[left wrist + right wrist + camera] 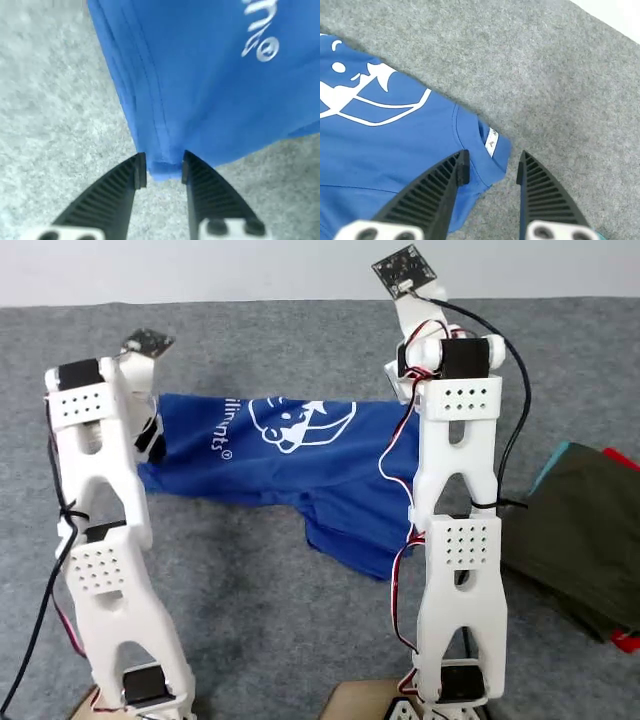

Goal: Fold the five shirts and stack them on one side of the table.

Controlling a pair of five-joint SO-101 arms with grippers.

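A blue shirt with a white print lies spread on the grey table between the two arms. My left gripper is low at the shirt's left edge, open, and a folded corner of fabric sits between its fingertips. In the high view this left gripper is partly hidden by its arm. My right gripper is open over the shirt's far right corner, where a small white label shows. One finger is above the cloth and the other above bare table. In the high view the right gripper sits at the shirt's right edge.
A stack of folded shirts lies at the table's right side, dark olive on top with teal and red edges showing beneath. Bare grey table lies in front of the blue shirt and to the far left.
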